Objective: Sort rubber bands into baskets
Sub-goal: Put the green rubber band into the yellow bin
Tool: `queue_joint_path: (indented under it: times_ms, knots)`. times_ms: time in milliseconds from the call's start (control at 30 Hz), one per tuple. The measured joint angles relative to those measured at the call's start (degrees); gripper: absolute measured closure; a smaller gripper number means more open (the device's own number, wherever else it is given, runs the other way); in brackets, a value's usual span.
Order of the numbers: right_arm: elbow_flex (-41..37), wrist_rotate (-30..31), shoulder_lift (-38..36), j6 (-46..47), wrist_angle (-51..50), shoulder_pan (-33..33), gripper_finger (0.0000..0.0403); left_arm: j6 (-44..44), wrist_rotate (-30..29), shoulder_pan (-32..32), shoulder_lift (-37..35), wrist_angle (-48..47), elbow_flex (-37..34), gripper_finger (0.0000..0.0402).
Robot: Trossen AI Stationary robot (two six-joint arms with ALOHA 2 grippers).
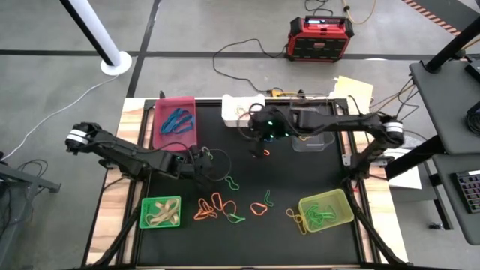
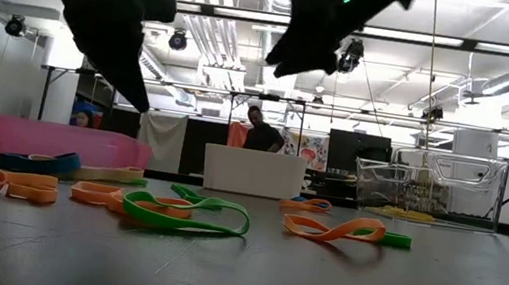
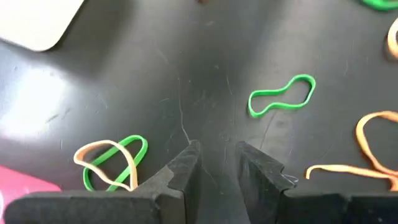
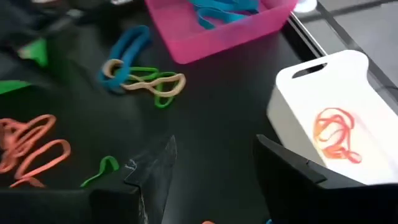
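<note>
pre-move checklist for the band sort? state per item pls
1. Right pincer open, nothing between the fingers: ok.
2. Orange bands lying inside the white basket: ok.
3. Left pincer carrying nothing, fingers a small gap apart over bare mat: ok.
4. Nearest target, the green band, lying alone and flat: ok.
5. Green band tangled with a tan band, would need separating: not ok.
6. Mat cleared of bands: not ok, loose orange and green bands remain.
</note>
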Motion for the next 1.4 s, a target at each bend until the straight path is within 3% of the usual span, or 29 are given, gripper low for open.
queue_joint_path:
  times_ms: [133, 333, 500, 567, 767, 1100, 1400]
  knots:
    - [-7.4, 0.04, -5.94, 2.79, 4.5, 2.42, 0.0197, 0.17, 0.08, 0.06, 0.47, -3.86, 0.8, 0.0319]
    - [-15.84, 0.12, -12.2, 7.1, 11.07, 5.93, 0.0197, -8.64, 0.48, 1.13, 0.34, -11.86, 0.33, 0.0319]
    - [-20.07, 0.09, -14.28, 8.63, 14.7, 8.26, 0.0197, -9.88, 0.48, 2.19, 1.03, -10.86, -0.25, 0.0319]
    - [-20.71, 0.09, -14.34, 9.65, 14.72, 9.09, 0.0197, -7.96, 1.37, 2.16, 1.45, -8.84, -0.27, 0.0319]
    - [-21.95, -0.29, -11.66, 11.11, 13.72, 13.15, 0.0197, 5.89, 12.59, 1.19, 4.31, 4.76, -0.29, 0.0319]
    - [-22.01, -0.04, -10.09, 11.37, 13.4, 19.35, 0.0197, 19.46, 11.84, 2.29, 17.09, 20.33, -0.29, 0.0319]
    - [-22.01, 0.48, -10.05, 11.29, 13.69, 19.54, 0.0197, 18.32, 4.83, 3.08, 22.68, 23.13, -0.09, 0.032]
